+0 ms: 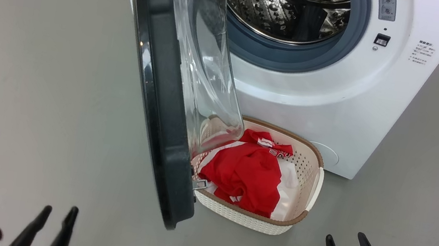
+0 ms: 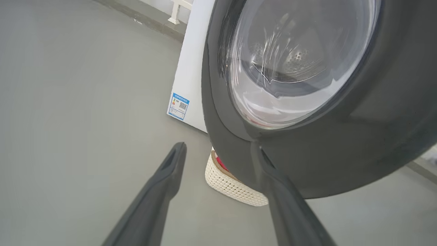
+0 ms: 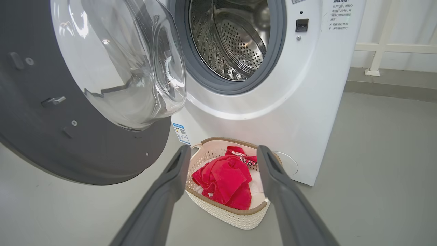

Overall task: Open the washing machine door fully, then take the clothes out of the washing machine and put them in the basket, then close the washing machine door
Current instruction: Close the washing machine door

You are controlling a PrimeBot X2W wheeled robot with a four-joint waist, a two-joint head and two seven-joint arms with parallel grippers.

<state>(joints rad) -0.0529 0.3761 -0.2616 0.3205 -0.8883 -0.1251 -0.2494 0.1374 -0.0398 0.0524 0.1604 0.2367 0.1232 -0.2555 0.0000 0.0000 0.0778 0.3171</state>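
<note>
Red clothes [image 1: 246, 175] lie in the basket [image 1: 239, 219], partly beneath the open washing machine door [image 1: 161, 100]. Left gripper [image 1: 62, 208], on the door's outer side, and right gripper [image 1: 345, 236], on its inner side: fingers apart, empty. To close, push the outer rim steadily and watch the basket.

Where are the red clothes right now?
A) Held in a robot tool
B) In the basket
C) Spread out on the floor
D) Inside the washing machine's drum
B: the red clothes lie piled in the basket, which sits on the floor in front of the washing machine. What shows of the steel drum looks bare.
</note>
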